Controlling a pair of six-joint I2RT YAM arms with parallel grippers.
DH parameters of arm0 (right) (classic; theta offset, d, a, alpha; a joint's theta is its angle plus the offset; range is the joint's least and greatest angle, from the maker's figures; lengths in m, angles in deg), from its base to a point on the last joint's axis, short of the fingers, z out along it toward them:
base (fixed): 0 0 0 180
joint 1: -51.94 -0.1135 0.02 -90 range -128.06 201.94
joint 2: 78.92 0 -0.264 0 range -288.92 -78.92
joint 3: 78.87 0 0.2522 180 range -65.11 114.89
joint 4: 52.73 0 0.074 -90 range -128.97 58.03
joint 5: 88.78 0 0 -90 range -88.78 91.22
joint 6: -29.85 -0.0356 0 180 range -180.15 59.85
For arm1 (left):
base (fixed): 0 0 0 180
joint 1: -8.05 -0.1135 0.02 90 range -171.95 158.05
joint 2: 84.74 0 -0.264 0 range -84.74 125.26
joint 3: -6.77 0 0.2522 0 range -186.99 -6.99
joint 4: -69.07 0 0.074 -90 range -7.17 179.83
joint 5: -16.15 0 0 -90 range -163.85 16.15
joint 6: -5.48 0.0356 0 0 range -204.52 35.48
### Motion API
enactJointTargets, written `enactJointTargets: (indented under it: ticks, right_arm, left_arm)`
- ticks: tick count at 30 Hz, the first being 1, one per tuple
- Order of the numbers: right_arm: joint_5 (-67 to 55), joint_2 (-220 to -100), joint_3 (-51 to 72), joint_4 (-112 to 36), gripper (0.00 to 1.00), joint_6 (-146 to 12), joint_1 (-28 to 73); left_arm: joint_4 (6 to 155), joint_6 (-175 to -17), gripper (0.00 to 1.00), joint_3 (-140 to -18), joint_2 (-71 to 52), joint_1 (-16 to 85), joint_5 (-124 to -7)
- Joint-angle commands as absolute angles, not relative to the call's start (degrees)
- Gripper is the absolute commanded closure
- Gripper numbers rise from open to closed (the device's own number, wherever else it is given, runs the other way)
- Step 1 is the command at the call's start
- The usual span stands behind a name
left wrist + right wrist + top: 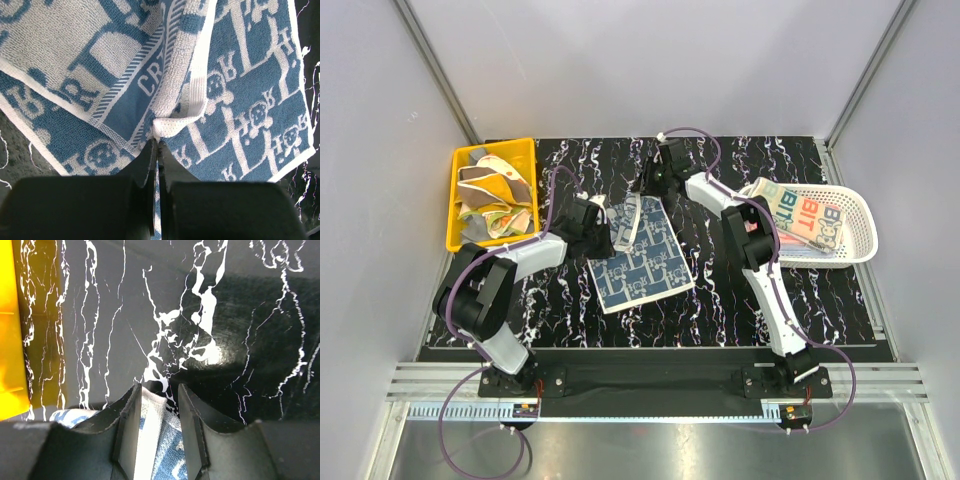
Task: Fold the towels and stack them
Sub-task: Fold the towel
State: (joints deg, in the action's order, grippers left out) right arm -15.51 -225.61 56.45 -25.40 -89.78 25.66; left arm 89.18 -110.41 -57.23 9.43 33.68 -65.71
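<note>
Your blue towel lies in the middle of the counter, between the two arms. Most of it is spread flat, pattern side up. Its far left part is lifted off the counter and folded over, showing the paler underside in the left wrist view.

Your left gripper sits at the blue towel's far left corner. In the left wrist view the left gripper has its jaws pressed together on a small pinch of white hem, and the blue towel hangs bunched from that point, with a flap doubled over to the left.

Your right gripper is just past the far edge, its jaws part open around the towel's edge. In the right wrist view the right gripper has the blue towel between its open jaws, its white border against one finger, above bare counter.

The yellow bin at the far left holds loose towels in a heap. The white basket at the right holds a cream towel with bold lettering.
</note>
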Motion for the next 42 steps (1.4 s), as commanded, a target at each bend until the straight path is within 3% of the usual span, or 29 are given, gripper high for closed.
enactJointTargets:
  ticks: [1,9,16,20,28,42]
  right_arm:
    - [-18.3,-222.4,55.2,-28.5,0.58,-90.9,25.7]
    - [-19.3,-220.3,51.2,-30.9,0.65,-92.0,25.8]
    - [-16.5,-216.0,48.8,-30.7,0.85,-92.0,25.8]
    - [-12.7,-212.4,46.3,-29.7,0.91,-91.1,25.8]
    - [-2.7,-201.8,40.4,-25.5,0.95,-89.2,25.8]
    - [-0.6,-188.4,28.6,-19.3,1.0,-89.0,25.5]
  left_arm:
    - [87.7,-109.4,1.0,-59.3,9.2,34.0,-66.6]
    - [87.7,-109.7,1.0,-59.5,9.1,34.0,-66.8]
    - [88.8,-110.3,1.0,-60.4,8.1,33.9,-68.1]
    - [90.6,-110.9,1.0,-61.8,7.3,33.9,-69.5]
    - [97.1,-112.7,1.0,-65.9,3.2,34.0,-73.6]
    - [109.0,-114.2,1.0,-70.4,-6.7,34.1,-82.6]
